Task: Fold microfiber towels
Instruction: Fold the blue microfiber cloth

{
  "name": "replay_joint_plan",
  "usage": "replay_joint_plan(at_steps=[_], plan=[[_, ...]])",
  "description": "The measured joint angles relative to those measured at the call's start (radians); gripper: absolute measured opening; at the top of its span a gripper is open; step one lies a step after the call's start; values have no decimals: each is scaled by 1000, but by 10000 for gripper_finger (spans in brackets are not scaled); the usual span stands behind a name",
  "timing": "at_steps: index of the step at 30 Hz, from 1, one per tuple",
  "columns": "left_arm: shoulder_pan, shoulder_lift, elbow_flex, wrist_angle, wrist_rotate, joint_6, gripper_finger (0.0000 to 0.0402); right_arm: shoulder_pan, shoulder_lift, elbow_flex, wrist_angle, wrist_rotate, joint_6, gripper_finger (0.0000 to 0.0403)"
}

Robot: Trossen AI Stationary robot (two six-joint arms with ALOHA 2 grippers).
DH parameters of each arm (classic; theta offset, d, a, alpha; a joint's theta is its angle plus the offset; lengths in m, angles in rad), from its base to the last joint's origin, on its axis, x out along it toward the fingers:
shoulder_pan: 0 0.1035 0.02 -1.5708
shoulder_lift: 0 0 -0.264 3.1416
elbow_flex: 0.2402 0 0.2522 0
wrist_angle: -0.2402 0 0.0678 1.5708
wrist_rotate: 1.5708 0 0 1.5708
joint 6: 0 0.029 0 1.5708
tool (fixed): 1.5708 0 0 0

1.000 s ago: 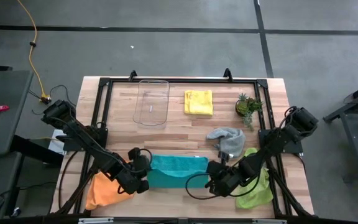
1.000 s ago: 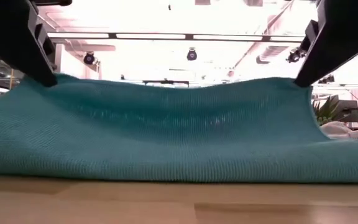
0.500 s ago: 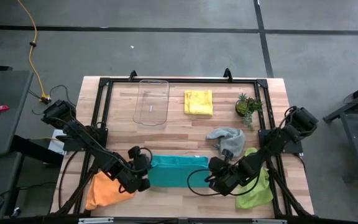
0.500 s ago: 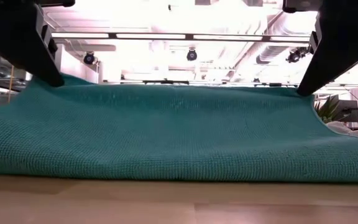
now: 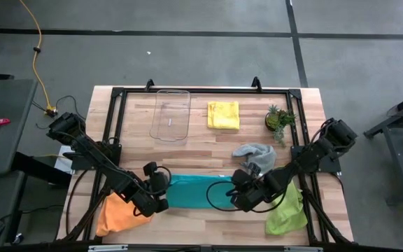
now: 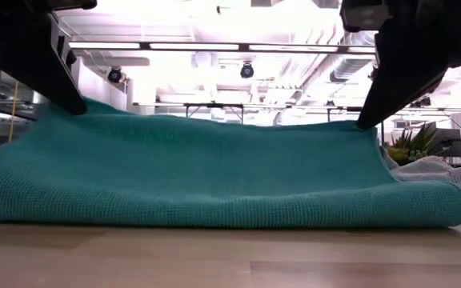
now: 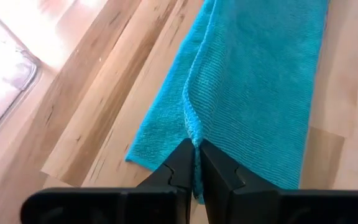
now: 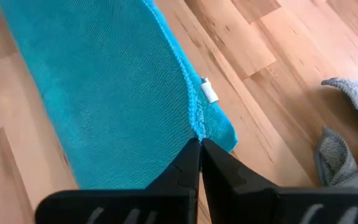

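The teal-blue towel (image 5: 196, 192) lies as a long doubled strip near the table's front. Its folded bottom (image 6: 214, 210) rests on the wood and its upper edge is raised at both ends. My left gripper (image 5: 161, 198) is shut on the left end and my right gripper (image 5: 236, 197) on the right end. The orange towel (image 5: 115, 213) lies heaped under the left arm and the lime green towel (image 5: 285, 213) under the right arm. The grey towel (image 5: 255, 158) is crumpled behind the right gripper. The yellow towel (image 5: 223, 115) lies folded at the back. My left gripper pinches the towel's hemmed upper edge (image 7: 193, 127) at its left end between the two fingertips (image 6: 75, 106), slanting down from the left. The edge is lifted and the layer below lies on the table. My right gripper pinches the hemmed upper edge (image 8: 196, 124) at the right end, near a white tag (image 8: 209, 92). Its fingers (image 6: 364, 122) slant down from the right. The edge sags slightly between the two grippers.
A clear plastic tray (image 5: 171, 115) stands at the back left and a small potted plant (image 5: 280, 119) at the back right. A black frame (image 5: 110, 126) borders the table. Bare wood shows between the teal-blue strip and the tray.
My right gripper has gone a little toward the table's back with its end of the towel and has rolled at the wrist. The raised edge was drawn straighter half a second ago and now sags. The towel's right end has drawn in, leaving a narrower strip.
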Motion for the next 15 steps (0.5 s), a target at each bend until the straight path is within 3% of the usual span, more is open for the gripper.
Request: replay_joint_plan(at_steps=[15], plan=[[51,0,0,0,10,52,28,-1,0,0,0,-3,51,0]])
